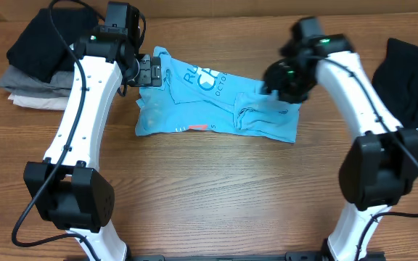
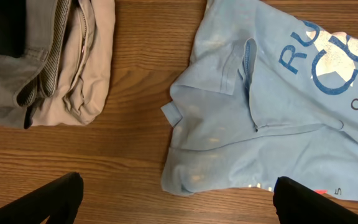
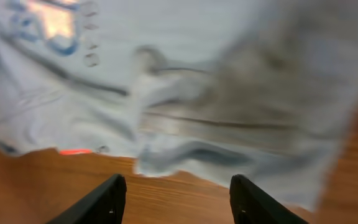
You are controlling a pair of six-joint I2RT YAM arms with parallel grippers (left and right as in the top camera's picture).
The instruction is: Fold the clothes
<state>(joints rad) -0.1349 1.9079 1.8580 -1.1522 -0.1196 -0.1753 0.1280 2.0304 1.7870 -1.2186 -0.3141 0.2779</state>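
The light blue T-shirt [image 1: 209, 101] lies crumpled and partly folded in the middle of the table, its blue lettering facing up. My left gripper [image 1: 151, 72] hovers at the shirt's left edge. In the left wrist view the left gripper [image 2: 188, 202] stands wide open partly over bare wood and partly over the shirt [image 2: 272, 112], which also lies ahead of it. My right gripper [image 1: 281, 83] is over the shirt's right part. The blurred right wrist view shows this gripper [image 3: 179, 202] open and holding nothing, with the shirt [image 3: 197, 93] just beyond. A loose black garment [image 1: 412, 80] lies at the far right.
A neat pile of black, grey and beige garments [image 1: 38, 65] sits at the back left, close to the left arm; the same pile [image 2: 55, 62] shows in the left wrist view. Bare wooden table [image 1: 216, 188] stretches in front of the shirt.
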